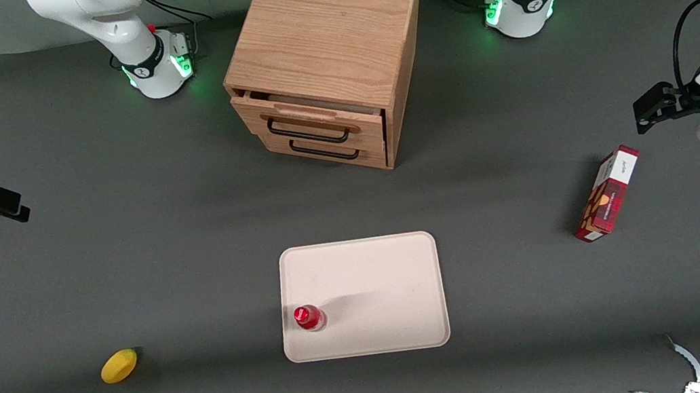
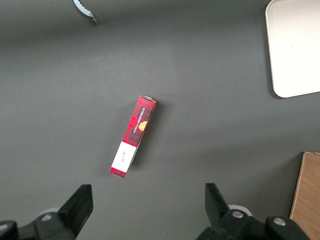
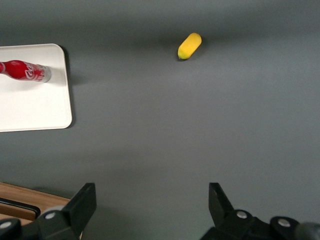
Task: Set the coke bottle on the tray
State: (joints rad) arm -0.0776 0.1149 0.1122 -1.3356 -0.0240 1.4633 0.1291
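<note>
The coke bottle (image 1: 309, 317) (image 3: 25, 71) stands upright on the tray (image 1: 376, 282) (image 3: 35, 107), close to the tray's corner nearest the front camera at the working arm's end. My gripper (image 1: 5, 207) (image 3: 150, 197) hovers high at the working arm's end of the table, well away from the tray. Its fingers are spread wide open over bare mat, with nothing between them.
A yellow lemon-like fruit (image 1: 119, 366) (image 3: 189, 46) lies on the mat between my gripper and the tray, nearer the front camera. A wooden drawer cabinet (image 1: 323, 56) stands farther from the camera than the tray. A red-and-white box (image 1: 606, 193) (image 2: 133, 136) lies toward the parked arm's end.
</note>
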